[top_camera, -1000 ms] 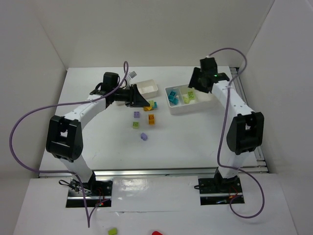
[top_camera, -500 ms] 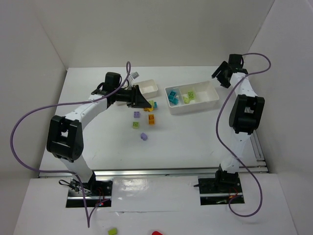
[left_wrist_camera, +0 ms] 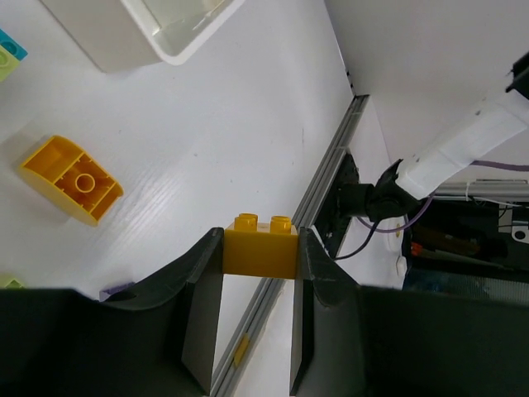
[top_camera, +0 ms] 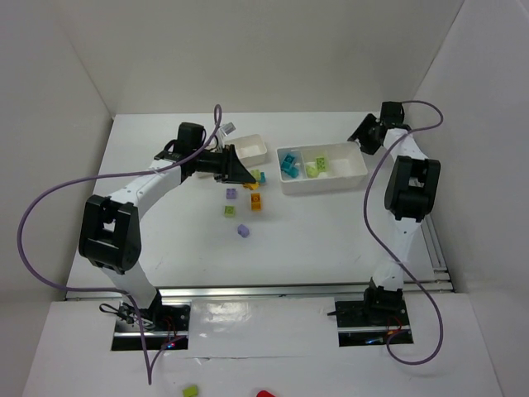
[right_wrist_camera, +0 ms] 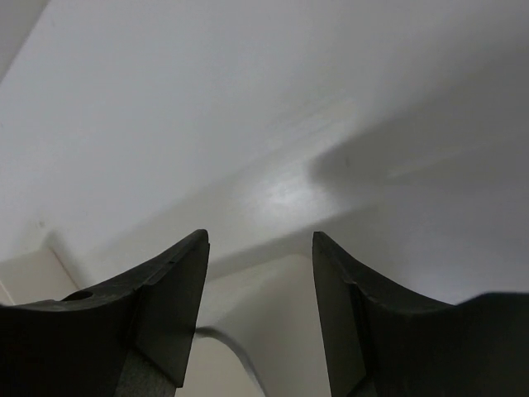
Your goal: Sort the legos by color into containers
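Since a sec ago my right gripper [right_wrist_camera: 260, 241] has come down by the right tray [top_camera: 324, 184], jaws apart, while my left gripper [left_wrist_camera: 260, 256] pinches a yellow lego [left_wrist_camera: 260, 246] beside the left tray [top_camera: 252, 150], so I'd centre over a compartment before letting go.

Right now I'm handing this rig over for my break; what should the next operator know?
Left gripper: shut on a yellow brick, beside the left tray.
Right gripper: open, empty, by the right tray, at its far right corner.
Done: teal bricks and green bricks sit in separate compartments of the right tray.
Left: the held brick, plus loose ones on the table, including an orange brick and a purple brick.
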Robot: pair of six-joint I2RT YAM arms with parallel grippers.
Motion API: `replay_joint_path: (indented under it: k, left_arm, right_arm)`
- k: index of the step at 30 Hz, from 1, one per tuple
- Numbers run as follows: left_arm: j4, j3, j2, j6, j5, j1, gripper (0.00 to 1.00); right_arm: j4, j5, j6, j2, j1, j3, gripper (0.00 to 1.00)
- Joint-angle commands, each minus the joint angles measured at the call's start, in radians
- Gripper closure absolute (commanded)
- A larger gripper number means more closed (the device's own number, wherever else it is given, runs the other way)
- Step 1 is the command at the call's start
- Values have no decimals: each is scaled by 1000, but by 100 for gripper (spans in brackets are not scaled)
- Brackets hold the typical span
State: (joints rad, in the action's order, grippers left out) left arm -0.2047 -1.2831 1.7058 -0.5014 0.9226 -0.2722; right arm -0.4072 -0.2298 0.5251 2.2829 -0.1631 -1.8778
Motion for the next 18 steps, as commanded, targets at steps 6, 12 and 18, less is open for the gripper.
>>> replay_joint_path:
  k: [6, 12, 18]
  left_arm:
    - [-10, -94, 6, 32, 33, -5, 100]
    - [-74, -192, 55, 32, -39, -53, 100]
    - [-94, -361, 173, 9, -113, -176, 100]
  right_arm:
    - [65, -40, -71, -376, 30, 471, 44]
    - [35, 36, -62, -627, 138, 753, 43]
    - [-77, 245, -1, -842, 139, 775, 21]
